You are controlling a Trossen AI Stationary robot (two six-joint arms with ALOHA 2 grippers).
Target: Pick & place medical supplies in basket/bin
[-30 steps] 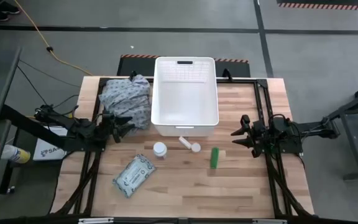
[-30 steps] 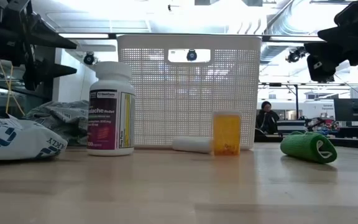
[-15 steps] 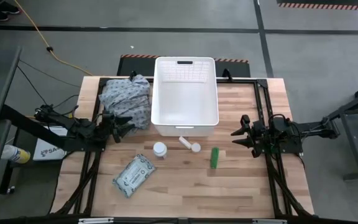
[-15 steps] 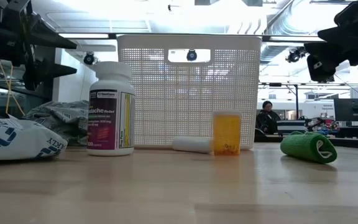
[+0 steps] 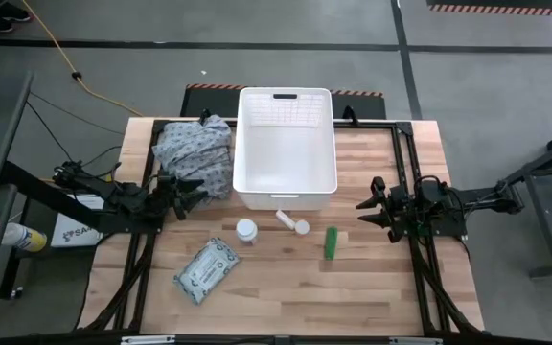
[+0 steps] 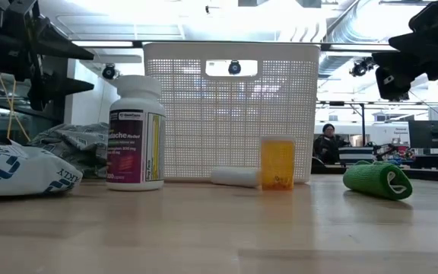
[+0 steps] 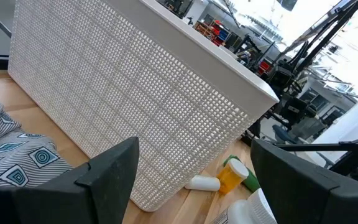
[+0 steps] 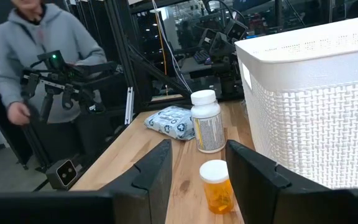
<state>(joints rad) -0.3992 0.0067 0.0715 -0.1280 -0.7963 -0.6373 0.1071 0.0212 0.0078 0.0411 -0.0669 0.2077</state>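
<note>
The white perforated bin [image 5: 286,144] stands at the table's far middle. In front of its near wall lie a white tube [image 5: 285,218] and a small orange vial [image 6: 277,162]. The white pill bottle [image 5: 246,231] stands upright to their left, and the green rolled-up wrap [image 5: 331,241] lies to their right. The pale green-white packet [image 5: 206,269] lies flat nearer the front. My left gripper [image 5: 194,193] hovers open left of the bin, beside the cloth. My right gripper [image 5: 364,209] hovers open right of the bin. In the wrist views both grippers, left [image 7: 194,146] and right [image 8: 197,146], show spread fingers with nothing between them.
A grey-blue patterned cloth [image 5: 195,153] lies bunched against the bin's left wall. A person in a grey hoodie [image 8: 39,56] stands beyond the table's left side. Bare wood [image 5: 372,287] stretches across the near part of the table.
Both arms and all the supplies have stayed where they were. A person's hand at the picture's left edge, off the table, has drawn out of view.
</note>
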